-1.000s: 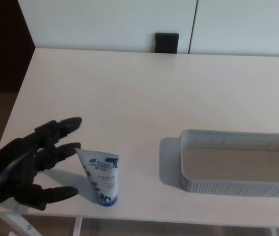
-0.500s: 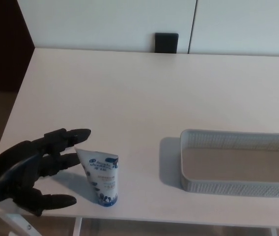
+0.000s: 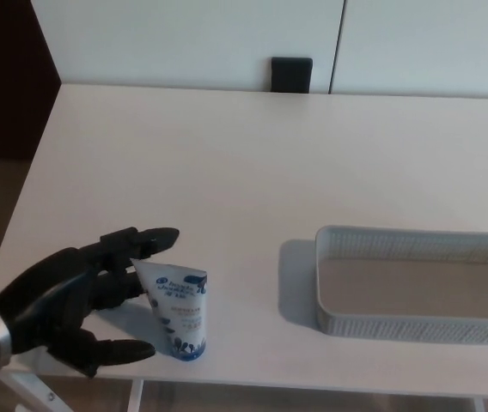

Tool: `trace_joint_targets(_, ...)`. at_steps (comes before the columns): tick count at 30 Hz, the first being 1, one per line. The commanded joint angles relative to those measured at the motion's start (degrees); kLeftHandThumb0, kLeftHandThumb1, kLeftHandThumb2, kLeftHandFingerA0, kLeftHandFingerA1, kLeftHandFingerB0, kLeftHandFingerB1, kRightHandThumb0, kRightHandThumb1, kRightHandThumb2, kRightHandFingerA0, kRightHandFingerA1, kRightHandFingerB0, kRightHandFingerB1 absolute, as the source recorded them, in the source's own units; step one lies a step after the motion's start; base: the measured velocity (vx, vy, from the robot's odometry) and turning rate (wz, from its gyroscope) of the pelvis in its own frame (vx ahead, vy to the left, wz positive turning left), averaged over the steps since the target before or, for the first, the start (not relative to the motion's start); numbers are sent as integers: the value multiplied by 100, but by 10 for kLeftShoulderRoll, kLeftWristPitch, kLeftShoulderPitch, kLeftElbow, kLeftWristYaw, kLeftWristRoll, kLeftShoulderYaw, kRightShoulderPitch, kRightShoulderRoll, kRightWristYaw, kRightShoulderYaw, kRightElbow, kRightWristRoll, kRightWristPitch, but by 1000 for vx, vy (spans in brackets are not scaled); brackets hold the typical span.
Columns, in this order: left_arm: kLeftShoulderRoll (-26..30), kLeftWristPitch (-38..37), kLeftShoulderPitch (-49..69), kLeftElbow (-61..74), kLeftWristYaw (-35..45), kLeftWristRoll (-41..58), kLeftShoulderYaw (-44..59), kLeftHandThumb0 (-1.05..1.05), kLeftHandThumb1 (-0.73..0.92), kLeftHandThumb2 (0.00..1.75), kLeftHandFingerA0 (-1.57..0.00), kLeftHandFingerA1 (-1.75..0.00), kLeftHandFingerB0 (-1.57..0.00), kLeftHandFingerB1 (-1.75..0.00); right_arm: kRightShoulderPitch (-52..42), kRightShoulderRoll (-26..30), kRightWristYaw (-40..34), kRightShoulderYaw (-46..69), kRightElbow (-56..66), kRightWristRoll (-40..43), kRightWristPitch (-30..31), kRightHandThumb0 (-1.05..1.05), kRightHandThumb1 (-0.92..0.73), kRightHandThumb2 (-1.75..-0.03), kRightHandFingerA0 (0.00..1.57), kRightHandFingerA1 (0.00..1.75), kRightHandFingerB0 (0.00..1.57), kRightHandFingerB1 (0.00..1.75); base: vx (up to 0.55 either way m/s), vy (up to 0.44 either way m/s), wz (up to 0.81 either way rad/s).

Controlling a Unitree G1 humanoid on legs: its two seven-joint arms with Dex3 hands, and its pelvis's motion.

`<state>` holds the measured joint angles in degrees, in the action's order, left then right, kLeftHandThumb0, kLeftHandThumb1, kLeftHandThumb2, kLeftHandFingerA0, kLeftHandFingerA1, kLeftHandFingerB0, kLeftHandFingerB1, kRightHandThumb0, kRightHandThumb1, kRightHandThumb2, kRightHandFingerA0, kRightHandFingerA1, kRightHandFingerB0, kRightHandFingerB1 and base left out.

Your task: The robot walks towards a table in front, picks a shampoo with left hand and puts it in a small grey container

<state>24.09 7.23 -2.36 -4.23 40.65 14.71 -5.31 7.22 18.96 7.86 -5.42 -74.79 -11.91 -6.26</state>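
Observation:
A white shampoo tube with blue print stands cap-down near the table's front edge, left of centre. My left hand is open right beside it on the left, its fingers reaching past the tube's top and the thumb low by the cap, so the tube sits between them. Whether the fingers touch the tube I cannot tell. The grey mesh container lies to the right, its far end cut off by the picture edge. My right hand does not show.
The white table reaches back to a white wall with a small black box at its base. The table's left edge drops to a dark floor, and its front edge runs just below the tube.
My left hand has moved right and closer to the tube; the fingers now reach over its top and the thumb has come in near the cap. The tube and container have not moved.

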Motion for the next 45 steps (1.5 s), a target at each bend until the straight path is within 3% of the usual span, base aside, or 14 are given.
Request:
trace_joint_targets(1, -15, 8, -1, -7, -19, -18, -6, -49, 32, 72, -2, -35, -1, -17, 1, 3, 2, 2, -1, -1, 1, -38, -70, -61, 59, 43, 54, 40, 0, 0, 0)
trace_joint_targets(11, -42, -5, -10, -24, -34, -45, -35, -47, 31, 67, -7, -44, 0, -13, 4, 2, 4, 6, -1, 3, 1, -38, -69, -61, 58, 43, 55, 40, 0, 0, 0)
trace_joint_targets(12, -43, 0, -8, -18, -35, -46, -40, -41, 42, 53, -17, -36, 0, -14, 5, 2, 3, 5, -1, 1, 2, -38, -69, -61, 59, 43, 55, 40, 0, 0, 0)
trace_joint_targets(14, -47, -20, -4, -14, -55, -76, -61, -43, 40, 73, -45, -56, 0, -18, 5, 2, 3, 0, 0, -4, 1, -37, -70, -61, 59, 43, 54, 39, 0, 0, 0)
trace_joint_targets(15, -47, -29, -4, -14, -65, -89, -68, -43, 40, 73, -45, -56, 0, -18, 6, 2, 4, 0, 0, -4, 1, -37, -70, -61, 59, 43, 54, 39, 0, 0, 0)
trace_joint_targets(16, -50, -52, -4, -19, -80, -110, -78, -40, 59, 57, -81, -51, -1, -24, 8, 1, 3, 0, -1, -3, 3, -40, -67, -62, 59, 43, 54, 40, 0, 0, 0)
trace_joint_targets(17, -52, -53, -1, -15, -92, -118, -82, -37, 63, 68, -99, -57, -9, -24, 8, 1, 4, 0, -1, -3, 3, -38, -69, -61, 60, 43, 54, 39, 0, 0, 0)
trace_joint_targets(18, -56, -49, 2, -8, -107, -127, -87, -37, 63, 68, -99, -57, -9, -24, 8, 1, 4, 0, -1, -4, 2, -38, -69, -61, 60, 43, 54, 39, 0, 0, 0)
trace_joint_targets(19, -73, -35, 7, 2, -130, -134, -94, -17, 81, 64, -116, -86, -25, -30, 9, 0, 6, 0, -2, -3, 2, -41, -68, -61, 60, 42, 54, 39, 0, 0, 0)
trace_joint_targets(20, -78, -25, 9, 11, -138, -137, -98, -13, 85, 65, -114, -116, -41, -35, 9, 0, 7, 0, -2, -3, 2, -42, -67, -61, 60, 43, 54, 39, 0, 0, 0)
trace_joint_targets(24, -89, -1, 6, 27, -147, -146, -112, 2, 84, 74, -110, -136, -66, -51, 13, 1, 14, 1, 1, -1, 3, -38, -70, -61, 59, 42, 54, 39, 0, 0, 0)
trace_joint_targets(25, -94, 1, 6, 25, -147, -143, -115, 12, 75, 93, -96, -145, -84, -83, 14, 1, 16, 5, 1, 4, 4, -41, -68, -61, 60, 43, 54, 39, 0, 0, 0)
trace_joint_targets(27, -98, -11, 3, 16, -158, -160, -123, 8, 77, 96, -89, -161, -69, -121, 18, 0, 14, 8, 1, 5, 5, -38, -69, -61, 61, 43, 56, 40, 0, 0, 0)
trace_joint_targets(45, -120, -19, -9, 67, -174, -134, -84, 3, 77, 97, -91, -163, -63, -123, 19, 8, 19, -5, 1, -10, -5, -38, -71, -61, 60, 42, 54, 39, 0, 0, 0)
